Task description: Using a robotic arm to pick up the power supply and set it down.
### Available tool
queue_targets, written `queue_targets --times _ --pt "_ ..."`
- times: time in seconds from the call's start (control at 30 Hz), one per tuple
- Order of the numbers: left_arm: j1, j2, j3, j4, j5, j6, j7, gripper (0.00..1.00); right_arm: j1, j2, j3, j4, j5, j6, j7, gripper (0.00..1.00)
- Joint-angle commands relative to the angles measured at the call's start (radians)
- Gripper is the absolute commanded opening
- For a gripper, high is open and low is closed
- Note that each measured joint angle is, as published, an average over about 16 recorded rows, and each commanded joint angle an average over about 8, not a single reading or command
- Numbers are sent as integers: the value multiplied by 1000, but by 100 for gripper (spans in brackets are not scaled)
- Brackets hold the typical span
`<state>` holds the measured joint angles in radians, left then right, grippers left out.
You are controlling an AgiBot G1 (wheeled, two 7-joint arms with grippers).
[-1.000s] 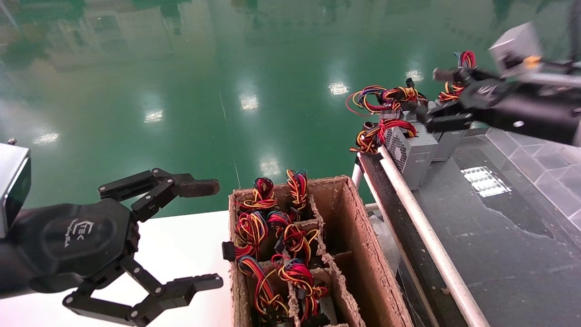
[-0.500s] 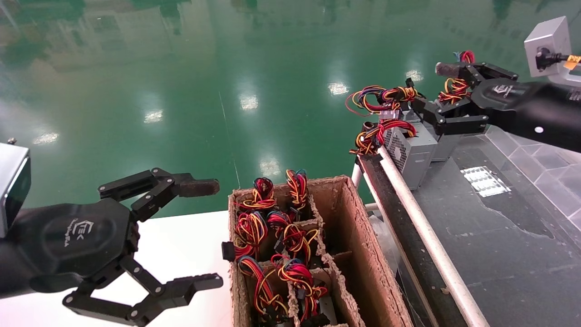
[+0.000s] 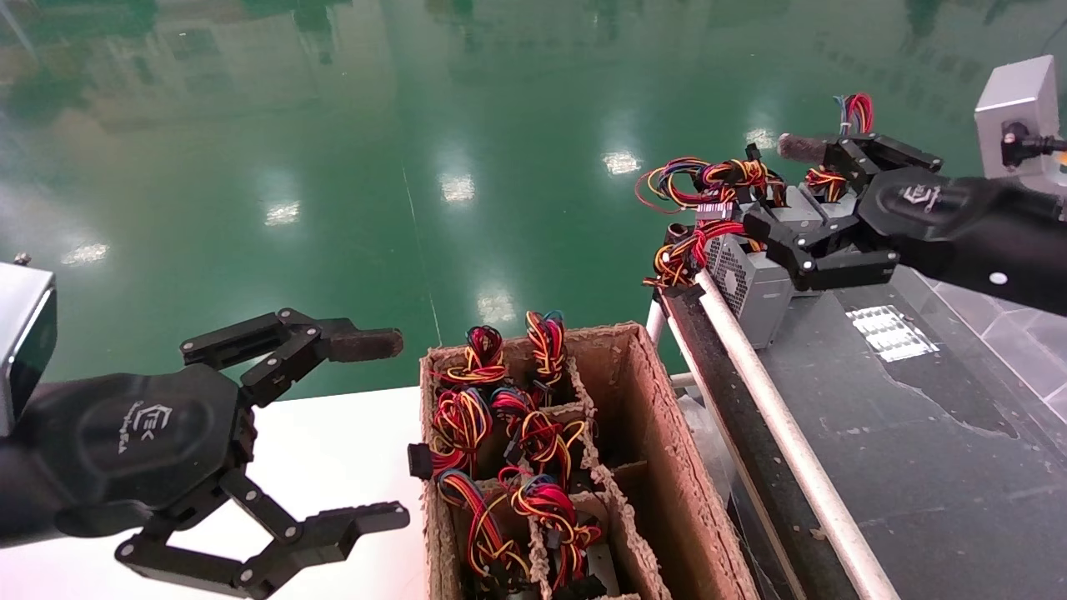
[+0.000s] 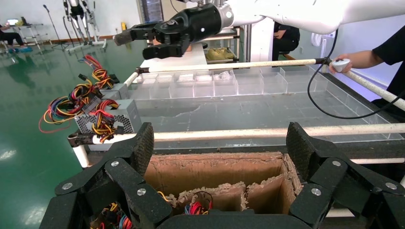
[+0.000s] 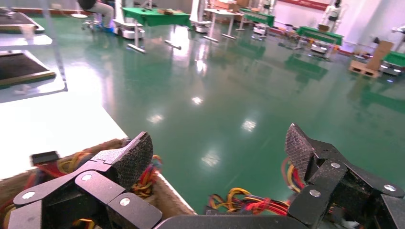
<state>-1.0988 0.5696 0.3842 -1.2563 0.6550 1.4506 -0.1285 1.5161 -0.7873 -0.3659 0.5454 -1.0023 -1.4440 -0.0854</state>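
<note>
The power supply (image 3: 754, 287) nearest the right gripper (image 3: 779, 187) stands upright at the far left corner of the dark conveyor bench (image 3: 917, 400), its perforated face toward the white rail (image 3: 775, 417), touching at least one more grey unit (image 3: 800, 212) behind it. Nothing is between the right gripper's fingers: they are spread wide and hang just above this row of units, so a set-down looks finished or a fresh reach is in hand; which of the two cannot be told. Its black wrist reaches in from the right edge of the head view, palm logo up, fingertips pointing toward the green floor (image 3: 333, 167). More supplies wait with their wire bundles (image 3: 533, 442) up in the cardboard box (image 3: 658, 450) beside the bench's left edge, so much of the work appears left. The left gripper (image 3: 375, 429) is parked over the white table (image 3: 333, 467), fingers wide apart and empty, level with the box's far part.
</note>
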Motion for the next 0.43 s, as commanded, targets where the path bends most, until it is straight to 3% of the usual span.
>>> queue_targets --times 0.03,0.43 --pt "0 0 0 0 0 0 0 100 -26 10 5 43 16 -3 16 100" --pt "0 0 0 0 0 0 0 100 -161 64 31 269 99 -19 100 100"
